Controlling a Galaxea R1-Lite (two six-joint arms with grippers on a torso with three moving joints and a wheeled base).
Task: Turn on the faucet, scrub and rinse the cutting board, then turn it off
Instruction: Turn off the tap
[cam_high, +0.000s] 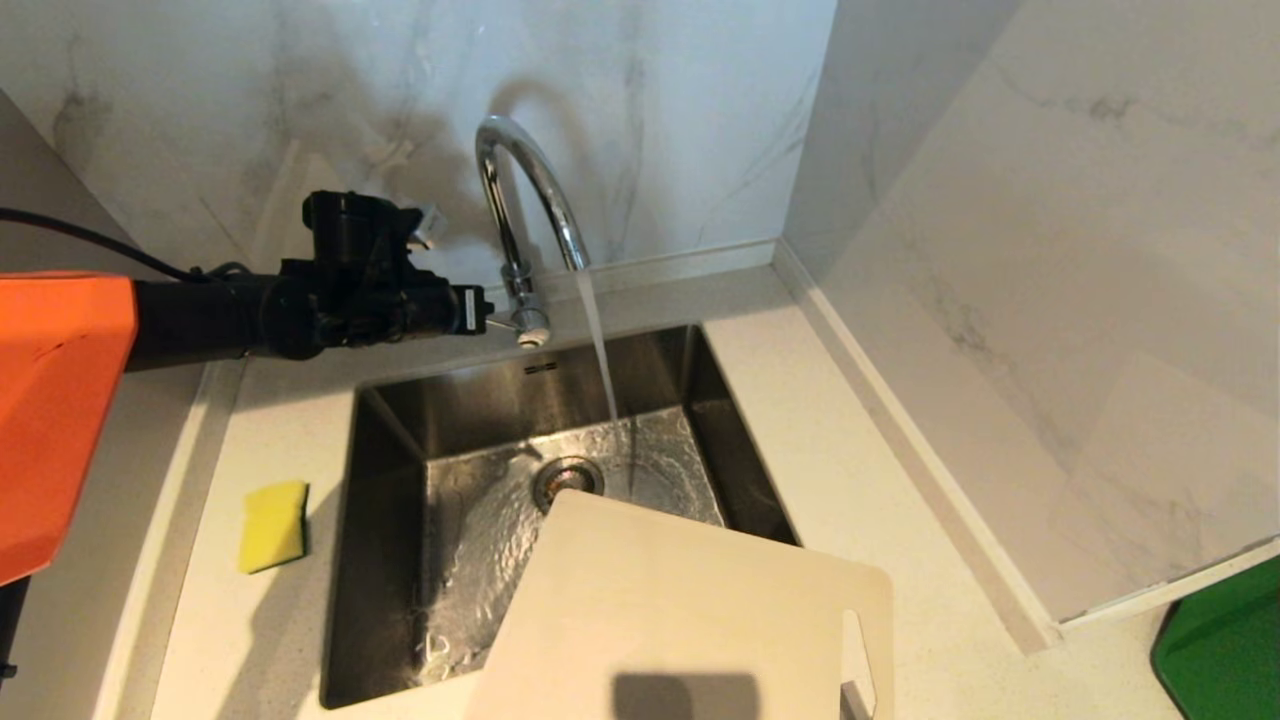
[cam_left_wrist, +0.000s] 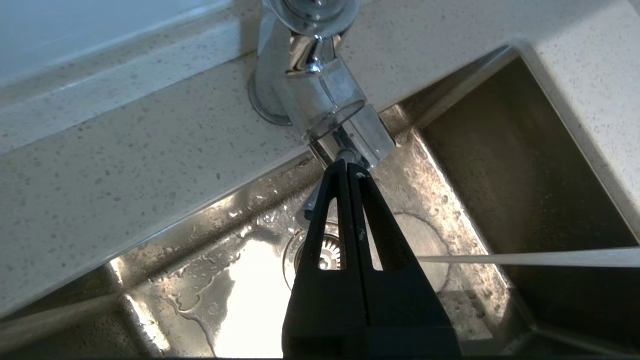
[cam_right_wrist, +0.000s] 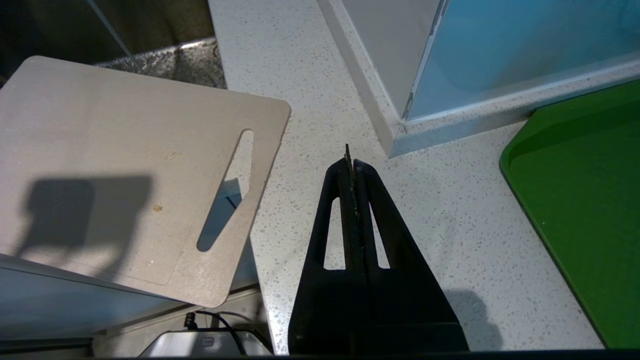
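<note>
at the base of the faucet (cam_high: 520, 200) the left gripper (cam_left_wrist: 347, 167) has its fingers pressed together, holding nothing, tips touching the lever. water runs. the cutting board (cam_high: 680, 610) lies over the sink's (cam_high: 400, 440) near corner, closer to the right gripper (cam_right_wrist: 350, 162), also closed and empty.

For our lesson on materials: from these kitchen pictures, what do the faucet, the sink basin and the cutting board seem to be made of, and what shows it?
Faucet: polished chrome-look metal, with mirror-bright reflections.
Sink basin: probably stainless steel, grey and brushed, glinting where wet.
Cutting board: likely plastic, cream-white and matte, evenly thin with a moulded slot handle.
</note>
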